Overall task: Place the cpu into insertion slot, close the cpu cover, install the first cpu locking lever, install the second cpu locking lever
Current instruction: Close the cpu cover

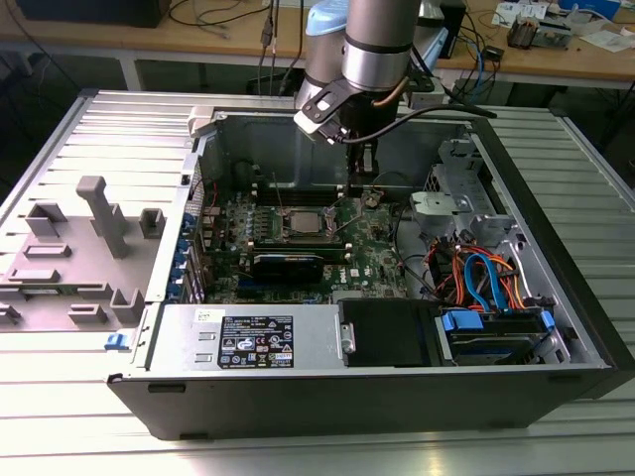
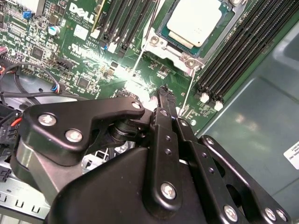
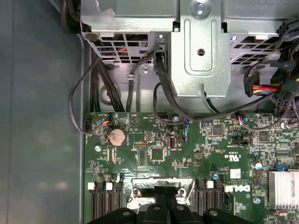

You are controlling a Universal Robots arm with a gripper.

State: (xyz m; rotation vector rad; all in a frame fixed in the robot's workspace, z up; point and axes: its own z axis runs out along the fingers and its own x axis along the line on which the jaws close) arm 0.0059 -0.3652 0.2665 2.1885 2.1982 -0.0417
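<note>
You've got the cpu (image 2: 194, 21) seated in the insertion slot (image 2: 154, 43), cpu cover (image 2: 185, 48) down; gripper (image 2: 163, 91) pinched closed, empty, tip beside a locking lever (image 2: 138, 63); lever step by the look of it; needs exact tip placement on that thin wire.

An open computer case (image 1: 298, 409) lies on the ribbed metal worktop (image 1: 60, 436). Inside — a green circuit board (image 1: 377, 250) with long black memory slots (image 2: 233, 51) and a coin battery (image 3: 116, 136), a silver power supply (image 1: 248, 337) along the near wall, orange and blue cables (image 1: 481, 278) at the exterior view's right. A grey plastic fixture (image 1: 99, 213) stands outside, at the exterior view's left.
</note>
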